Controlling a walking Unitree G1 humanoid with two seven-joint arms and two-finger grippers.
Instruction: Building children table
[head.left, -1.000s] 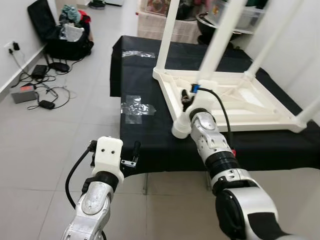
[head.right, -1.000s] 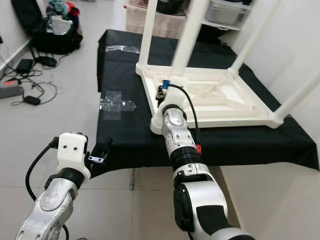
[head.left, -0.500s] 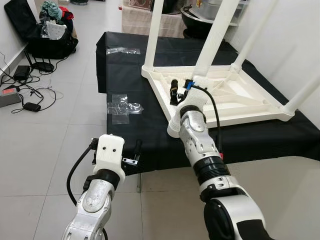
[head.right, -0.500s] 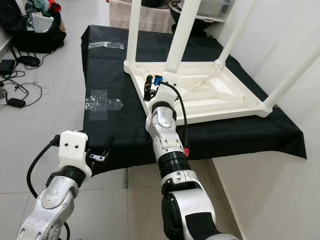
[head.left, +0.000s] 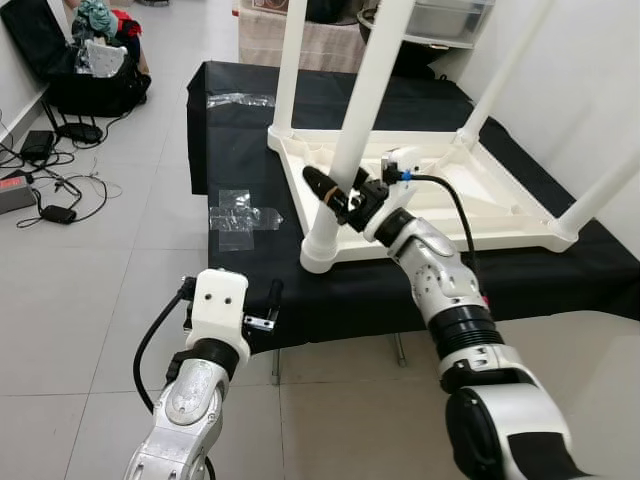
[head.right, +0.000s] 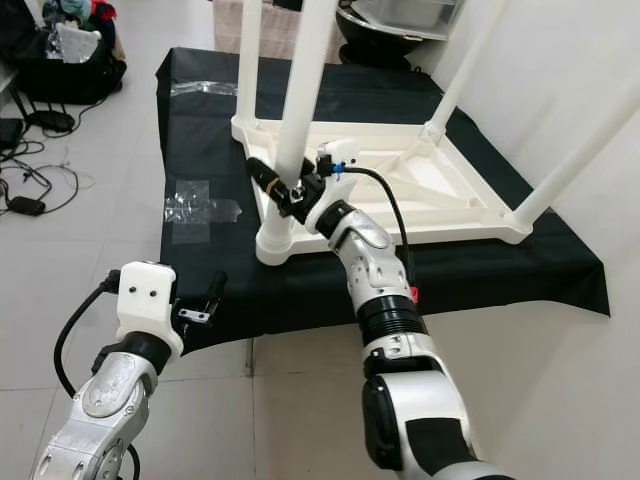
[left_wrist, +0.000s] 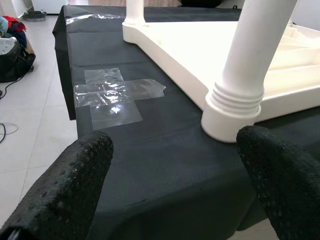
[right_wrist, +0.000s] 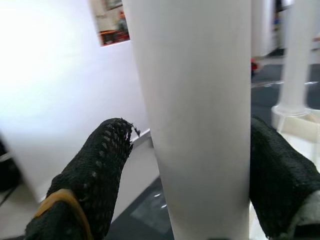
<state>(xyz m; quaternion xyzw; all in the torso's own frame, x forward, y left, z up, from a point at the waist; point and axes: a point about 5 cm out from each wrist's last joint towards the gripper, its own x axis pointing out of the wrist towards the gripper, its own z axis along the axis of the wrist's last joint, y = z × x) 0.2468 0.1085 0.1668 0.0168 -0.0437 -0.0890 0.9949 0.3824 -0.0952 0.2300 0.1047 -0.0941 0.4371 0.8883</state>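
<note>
Since 1.0 s ago the right gripper (head.left: 338, 196) has swung left from the tabletop's underside to the near leg (head.left: 352, 140), its two fingers now straddling that white post low down, open around it with one finger on each side, probably to steady or turn it in its socket. Nearest, the left gripper (head.left: 262, 309) hangs spread open and empty at the near edge of the black-covered bench (head.left: 250, 170). Farther back, the upturned white children's table (head.left: 470, 195) rests on the bench, legs up, clear tape (head.left: 240, 216) to its left.
</note>
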